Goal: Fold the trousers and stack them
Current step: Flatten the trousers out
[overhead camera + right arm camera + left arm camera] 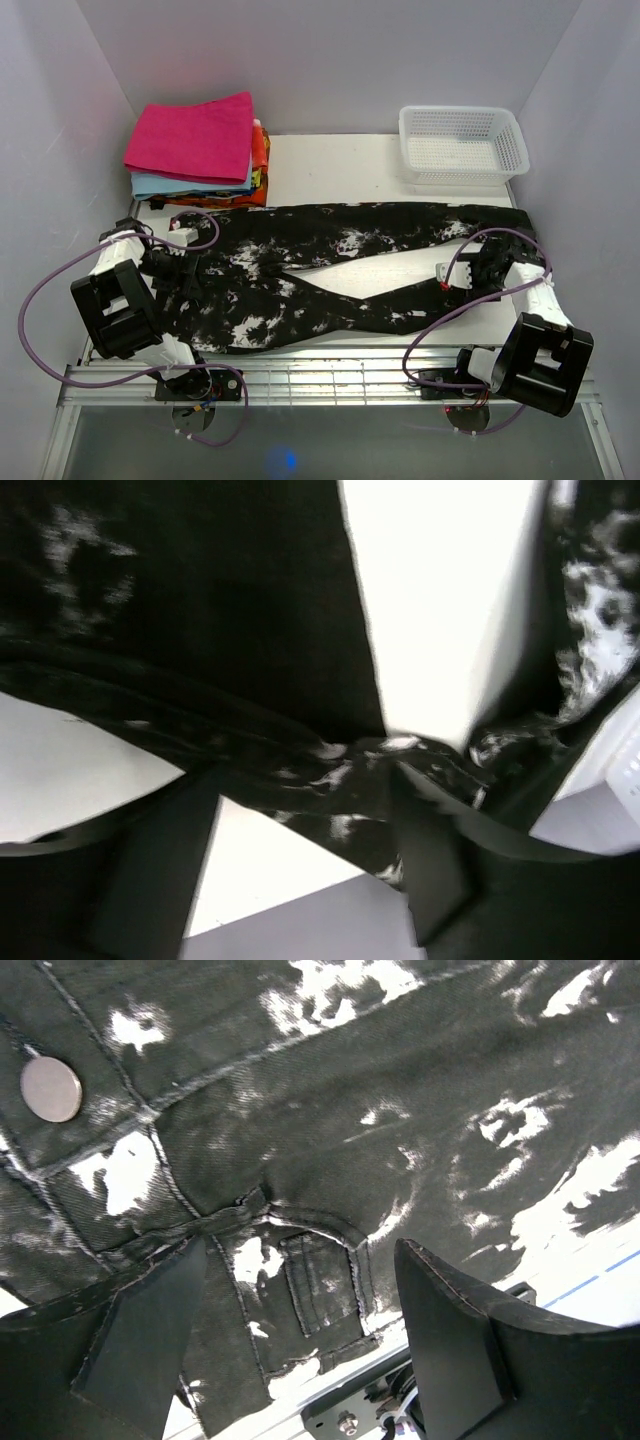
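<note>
The trousers [330,275], black with white splotches, lie spread across the table, waist at the left and both legs running right. My left gripper [186,270] hovers over the waist end, open. In the left wrist view its fingers [140,1340] stand wide apart over the trousers [330,1140], with a belt loop [320,1285] between them and a metal button [50,1088] at upper left. My right gripper [457,276] is at the end of the nearer leg, open. In the blurred right wrist view the trousers [300,775] cross the gap of the right gripper [300,855].
A stack of folded cloths [192,135], pink on top with light blue and orange beneath, sits at the back left. A white mesh basket [462,143] stands at the back right. A metal rail [330,375] runs along the table's near edge.
</note>
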`<state>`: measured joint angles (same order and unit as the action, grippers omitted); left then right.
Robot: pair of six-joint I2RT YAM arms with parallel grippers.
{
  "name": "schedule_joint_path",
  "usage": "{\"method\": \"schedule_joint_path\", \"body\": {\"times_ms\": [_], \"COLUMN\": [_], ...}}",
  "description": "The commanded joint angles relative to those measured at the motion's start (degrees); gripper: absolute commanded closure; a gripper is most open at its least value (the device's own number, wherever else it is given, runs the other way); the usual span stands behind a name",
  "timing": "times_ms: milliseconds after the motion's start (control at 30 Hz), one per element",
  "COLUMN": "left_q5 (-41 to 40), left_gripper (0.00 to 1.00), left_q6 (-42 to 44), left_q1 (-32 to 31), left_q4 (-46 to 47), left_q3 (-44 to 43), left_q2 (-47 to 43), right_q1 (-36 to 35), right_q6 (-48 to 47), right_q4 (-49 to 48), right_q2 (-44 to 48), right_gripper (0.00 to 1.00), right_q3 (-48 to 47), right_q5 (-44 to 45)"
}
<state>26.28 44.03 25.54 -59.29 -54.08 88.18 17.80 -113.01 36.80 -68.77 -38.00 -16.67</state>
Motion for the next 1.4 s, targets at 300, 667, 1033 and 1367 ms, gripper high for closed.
{"method": "schedule_joint_path", "body": {"times_ms": [300, 667, 1033, 1367], "left_q5": [1.1, 1.5, 3.4, 3.8], "left_gripper": [0.22, 0.24, 0.23, 0.23], "left_q6": [-2.4, -3.4, -2.7, -2.9], "left_q1": [0.2, 0.4, 0.4, 0.4], "left_q4": [4.1, 5.6, 5.2, 7.5], "left_q3": [-3.3, -5.1, -4.3, -1.7], "left_q2": [2.5, 3.7, 4.2, 6.3], "right_q1": [-0.4, 1.1, -4.8, -6.9], "right_q6": [-10.2, -12.5, -30.2, -24.7], "right_q4": [19.4, 27.1, 15.6, 8.2], "right_q2": [-5.4, -1.4, 5.1, -3.2], "right_gripper": [0.92, 0.6, 0.19, 0.29], "right_q3": [-14.3, -21.5, -0.6, 0.9], "right_q5": [0.9, -0.6, 4.0, 7.2]}}
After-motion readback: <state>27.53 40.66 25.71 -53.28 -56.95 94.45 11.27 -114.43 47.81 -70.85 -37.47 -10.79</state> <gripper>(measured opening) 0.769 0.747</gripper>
